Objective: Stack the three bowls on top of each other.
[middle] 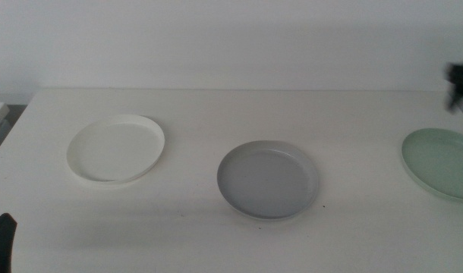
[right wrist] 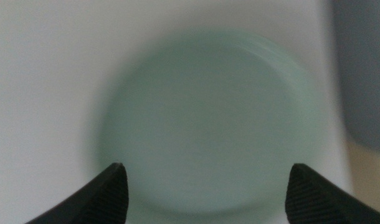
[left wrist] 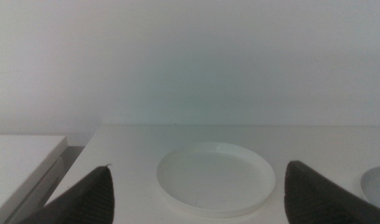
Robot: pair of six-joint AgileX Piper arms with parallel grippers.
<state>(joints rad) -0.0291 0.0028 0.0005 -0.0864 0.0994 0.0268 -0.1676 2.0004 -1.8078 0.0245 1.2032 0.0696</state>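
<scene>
Across the white bench (middle: 216,243) lie three shallow round dishes, well apart: white bowl (middle: 116,148) on the left, grey bowl (middle: 269,180) in the middle, pale mint green bowl (middle: 441,162) at the right edge. Right tool (right wrist: 202,186) hovers above the mint bowl, jaws spread wide and empty. Left tool (left wrist: 199,199) waits near the white bowl, jaws parted.

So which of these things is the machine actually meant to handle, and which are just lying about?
For the job:
- white bowl
- grey bowl
- mint green bowl
- right tool, open over the mint green bowl
- left tool, open, facing the white bowl

Just there:
- table
- pale block beside the table
</scene>
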